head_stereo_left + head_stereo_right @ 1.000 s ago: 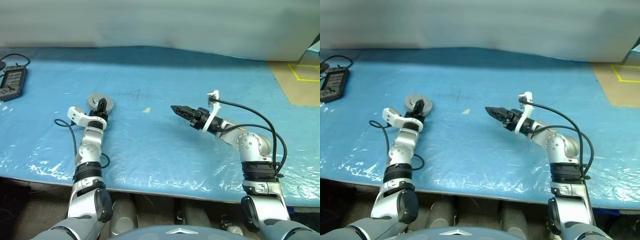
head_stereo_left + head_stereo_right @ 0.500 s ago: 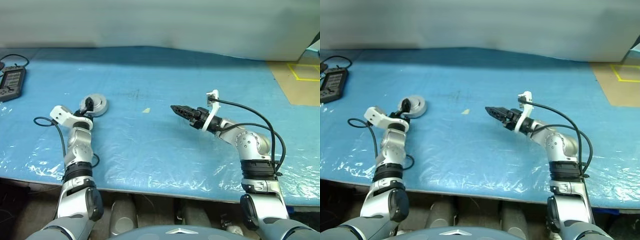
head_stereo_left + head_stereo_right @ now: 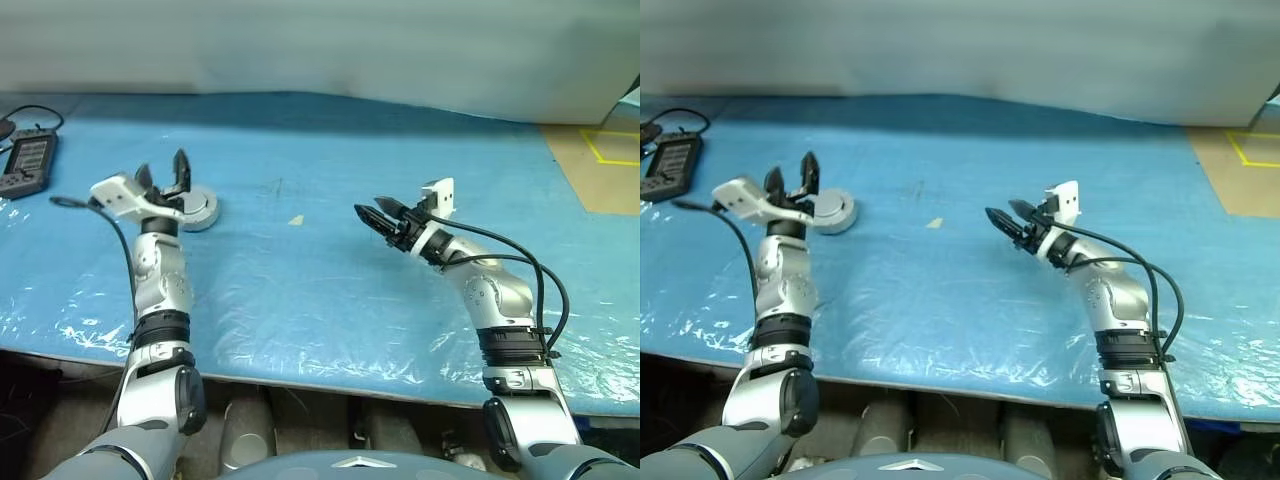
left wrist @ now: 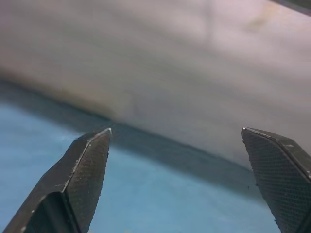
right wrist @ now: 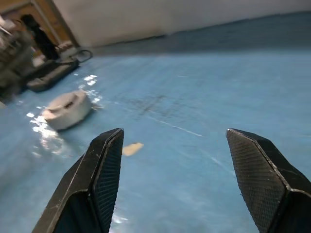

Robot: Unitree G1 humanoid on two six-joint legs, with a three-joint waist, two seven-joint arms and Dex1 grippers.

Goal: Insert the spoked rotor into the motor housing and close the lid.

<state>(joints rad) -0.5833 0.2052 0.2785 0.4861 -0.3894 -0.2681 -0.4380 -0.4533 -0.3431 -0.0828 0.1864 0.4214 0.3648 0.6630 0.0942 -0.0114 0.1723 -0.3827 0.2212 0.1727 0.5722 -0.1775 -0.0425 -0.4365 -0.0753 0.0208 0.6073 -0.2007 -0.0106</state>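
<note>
Left eye view shows a broad tabletop (image 3: pixel 330 270) covered in blue sheeting under a clear, crinkled plastic film that glints along the near edge. On the robot's left rests the motor housing with the lid (image 3: pixel 197 210) closed on it, a round, flat grey puck with a smooth top face and a small centre boss. The left end effector (image 3: pixel 162 172) hangs raised just beside it, near the puck's left rim, its two black tapered fingers spread wide and pointing upward, grasping nothing and clear of the lid. The left wrist view shows those fingers' (image 4: pixel 85 170) fine cross-hatched pads, well apart, against a pale wall. The right end effector (image 3: pixel 379 215) is held above the middle of the tabletop, pointing toward the robot's left, fingers parted and empty (its wrist view shows the wide gap between them). A small tan scrap (image 3: pixel 294 220) lies between the two end effectors. A dark handheld device (image 3: pixel 27 160) with a cable sits at the far left edge.
</note>
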